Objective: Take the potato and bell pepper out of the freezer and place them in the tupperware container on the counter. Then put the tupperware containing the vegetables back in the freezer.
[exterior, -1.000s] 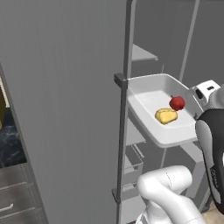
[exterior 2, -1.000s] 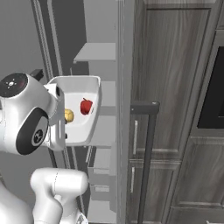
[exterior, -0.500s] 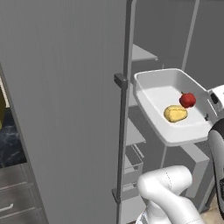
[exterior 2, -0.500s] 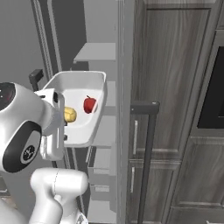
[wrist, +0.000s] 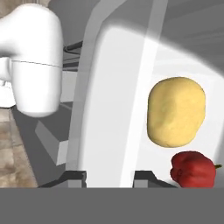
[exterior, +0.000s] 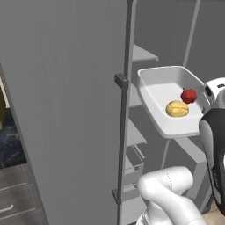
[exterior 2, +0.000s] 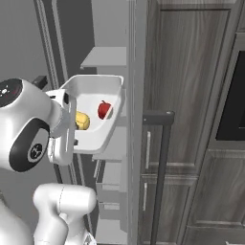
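Gripper (wrist: 108, 177): the two fingertips are sitting one on each side of the container's near wall and are pinching it.
Container (wrist: 111, 109): the white tray is hanging in the air in front of the open freezer, carried by its rim. It is slightly tilted.
Potato (wrist: 176, 111): it is lying inside the container, on the floor of it, close to the gripper's end.
Bell pepper (wrist: 193, 169): the small red vegetable is lying in the container too, just beside the potato and nearly touching it.
Freezer door (exterior: 66, 110): the big grey door is standing open to the left of the container, with the long bar handle (exterior: 124, 110) on its edge.
Freezer shelves (exterior 2: 106, 57): thin grey shelves are showing behind and below the container.
Wood cabinets (exterior 2: 191, 95): they are standing to the right of the container.
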